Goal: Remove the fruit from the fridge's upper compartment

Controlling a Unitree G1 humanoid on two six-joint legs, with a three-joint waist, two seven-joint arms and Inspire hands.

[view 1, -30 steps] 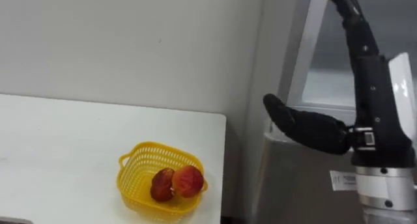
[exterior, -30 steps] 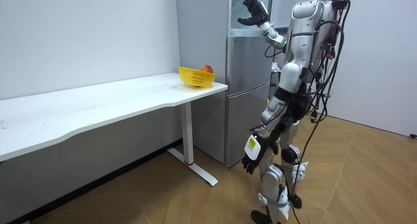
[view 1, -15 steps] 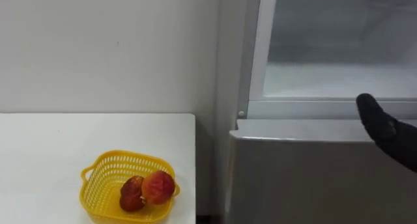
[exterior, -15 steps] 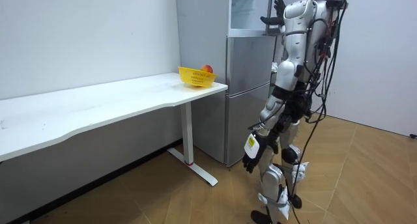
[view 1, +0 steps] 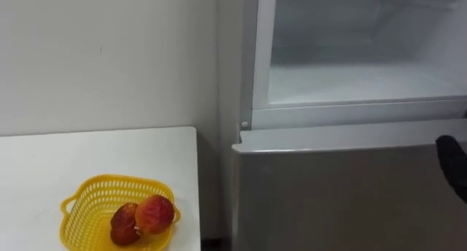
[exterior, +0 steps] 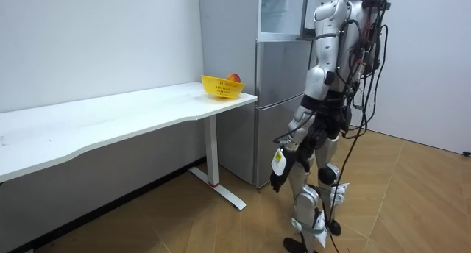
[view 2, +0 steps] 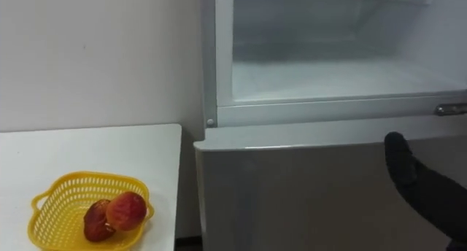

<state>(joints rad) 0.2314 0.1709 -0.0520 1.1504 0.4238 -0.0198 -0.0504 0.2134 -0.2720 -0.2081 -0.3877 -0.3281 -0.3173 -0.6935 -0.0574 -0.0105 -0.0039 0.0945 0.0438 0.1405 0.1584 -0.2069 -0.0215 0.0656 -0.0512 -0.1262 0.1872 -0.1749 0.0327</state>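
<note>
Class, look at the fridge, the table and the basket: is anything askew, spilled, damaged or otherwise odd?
Nothing stands out. The yellow basket sits upright on the white table, with two reddish fruits inside and nothing spilled. The upper fridge compartment stands open; the lower door is shut.

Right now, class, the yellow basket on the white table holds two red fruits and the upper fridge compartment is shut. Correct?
Wrong on the fridge: the upper fridge compartment is open, its pale inside showing in the left eye view. The yellow basket on the white table does hold two red fruits.
</note>
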